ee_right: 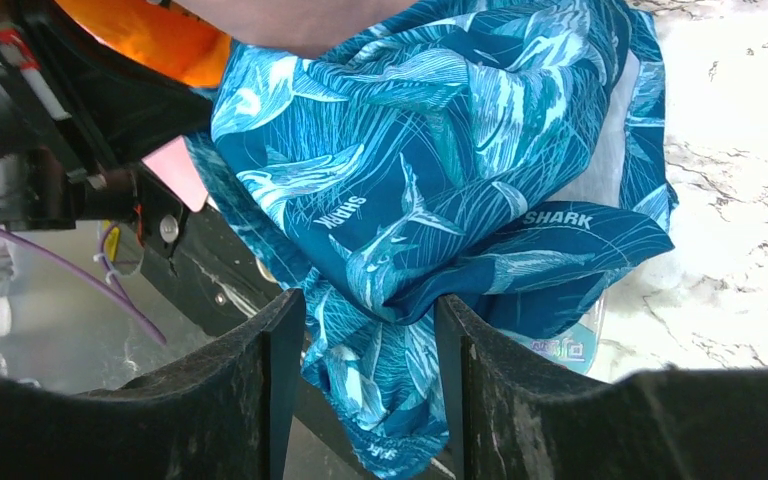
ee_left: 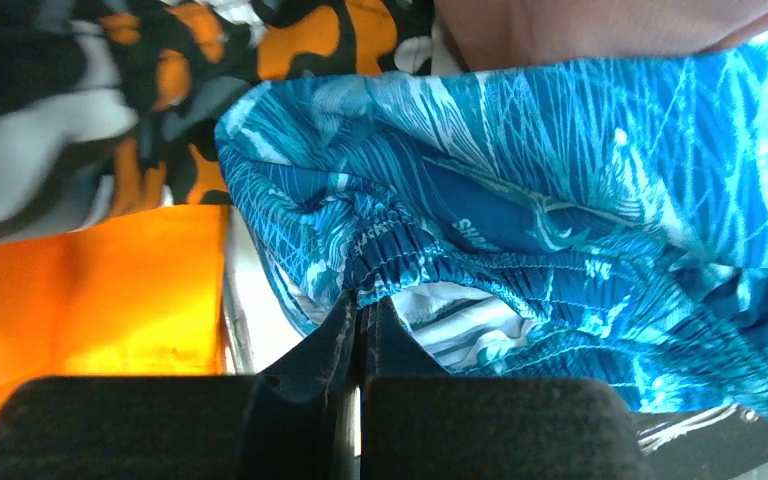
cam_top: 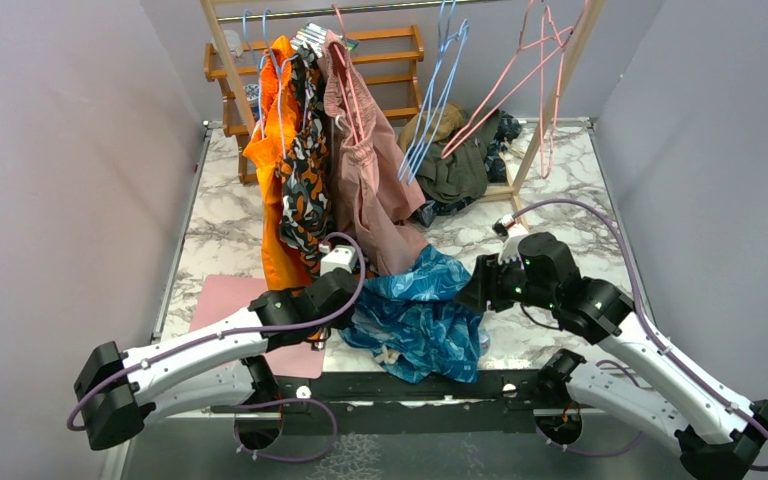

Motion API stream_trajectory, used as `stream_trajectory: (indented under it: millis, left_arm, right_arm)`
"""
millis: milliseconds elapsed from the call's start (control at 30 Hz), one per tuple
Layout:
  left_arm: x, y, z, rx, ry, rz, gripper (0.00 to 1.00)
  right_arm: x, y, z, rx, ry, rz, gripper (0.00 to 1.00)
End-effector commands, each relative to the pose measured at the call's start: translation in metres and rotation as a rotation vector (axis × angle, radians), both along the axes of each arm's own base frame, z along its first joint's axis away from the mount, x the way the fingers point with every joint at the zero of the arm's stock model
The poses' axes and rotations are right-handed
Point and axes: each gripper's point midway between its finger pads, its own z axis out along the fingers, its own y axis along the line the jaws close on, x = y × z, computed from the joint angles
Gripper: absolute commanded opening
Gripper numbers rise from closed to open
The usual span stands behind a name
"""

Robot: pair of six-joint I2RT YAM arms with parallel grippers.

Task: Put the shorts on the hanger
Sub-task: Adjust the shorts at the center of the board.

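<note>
The teal-blue shark-print shorts (cam_top: 420,310) lie bunched near the front edge of the marble table (cam_top: 220,215). My left gripper (cam_top: 343,287) sits at their left side. In the left wrist view it (ee_left: 363,302) is shut on the gathered elastic waistband of the shorts (ee_left: 560,180). My right gripper (cam_top: 472,287) is at their right side. In the right wrist view it (ee_right: 370,300) stands open, with a loose fold of the shorts (ee_right: 410,150) hanging between its fingers (ee_right: 260,380). The pink hanger (cam_top: 508,92) hangs slanted from the rack at the back right, away from both grippers.
Orange (cam_top: 270,160), orange-black patterned (cam_top: 305,190) and dusty-pink (cam_top: 370,190) garments hang on the rack just behind the left gripper. Light blue hangers (cam_top: 435,90) hang mid-rack. A dark clothes pile (cam_top: 465,165) lies at the back, and a pink mat (cam_top: 235,305) at the front left.
</note>
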Motion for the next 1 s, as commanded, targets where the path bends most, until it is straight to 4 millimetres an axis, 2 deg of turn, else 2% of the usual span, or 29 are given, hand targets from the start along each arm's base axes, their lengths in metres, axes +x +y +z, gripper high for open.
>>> stream_trajectory:
  millis: [0,133,267,433,533,633,667,733,833,867,900,967]
  left_arm:
    - [0.020,0.016,0.040,-0.046,-0.130,0.143,0.00]
    - [0.029,0.027,0.066,-0.086,-0.200,0.231,0.00]
    - [0.037,0.038,0.084,-0.081,-0.249,0.297,0.00]
    - [0.047,0.043,0.112,-0.096,-0.311,0.349,0.00]
    - [0.049,0.042,0.121,-0.105,-0.326,0.351,0.00]
    - [0.049,0.041,0.125,-0.112,-0.329,0.344,0.00]
    - [0.049,0.040,0.126,-0.114,-0.329,0.341,0.00]
    - [0.049,0.040,0.126,-0.113,-0.329,0.340,0.00]
    - [0.049,0.040,0.126,-0.112,-0.330,0.339,0.00]
    - [0.049,0.040,0.125,-0.109,-0.329,0.339,0.00]
    - [0.050,0.040,0.125,-0.105,-0.329,0.339,0.00]
    - [0.051,0.040,0.124,-0.097,-0.329,0.340,0.00]
  right_arm:
    - [-0.008,0.010,0.002,0.017,-0.008,0.093,0.56]
    - [-0.012,0.017,0.008,0.035,-0.030,0.172,0.62]
    - [-0.008,0.019,0.011,0.021,-0.054,0.187,0.64]
    - [0.011,0.005,0.001,-0.062,-0.047,0.053,0.65]
    - [0.016,0.000,0.003,-0.087,-0.048,0.015,0.74]
    - [0.018,-0.010,0.002,-0.138,-0.025,-0.034,0.77]
    - [0.021,-0.015,0.006,-0.152,-0.040,-0.059,0.78]
    - [0.027,-0.020,0.025,-0.144,-0.119,-0.075,0.79]
    - [0.009,0.006,0.073,0.006,-0.290,0.162,0.76]
    - [-0.006,0.018,0.086,0.071,-0.312,0.273,0.76]
    - [-0.026,0.030,0.094,0.141,-0.299,0.401,0.76]
    - [-0.045,0.042,0.097,0.199,-0.256,0.534,0.72]
